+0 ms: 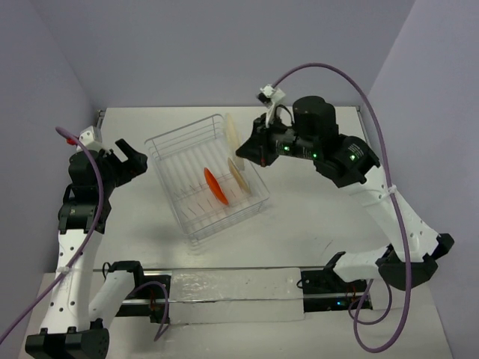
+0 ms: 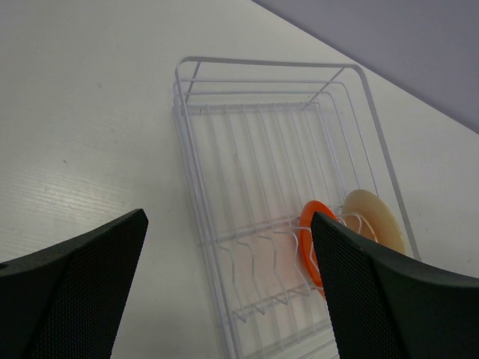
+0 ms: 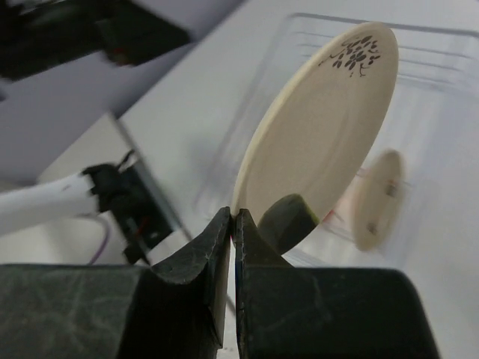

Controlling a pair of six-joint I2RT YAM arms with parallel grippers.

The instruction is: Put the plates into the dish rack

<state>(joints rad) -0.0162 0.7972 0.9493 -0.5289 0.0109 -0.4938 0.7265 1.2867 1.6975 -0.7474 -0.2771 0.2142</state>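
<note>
The right gripper (image 3: 234, 224) is pinching a cream plate (image 3: 322, 127) by its edge. It is holding it upright over the rack (image 1: 183, 129), ready for a slot. The orange plate (image 1: 215, 185) and second plate (image 1: 238, 176) are standing inside. The left gripper (image 2: 228, 224) is hanging wide apart nearby.

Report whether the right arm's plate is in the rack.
Out. The cream plate, rim pinched in the shut right jaws, hangs on edge by the dish rack's far corner, unslotted.
</note>
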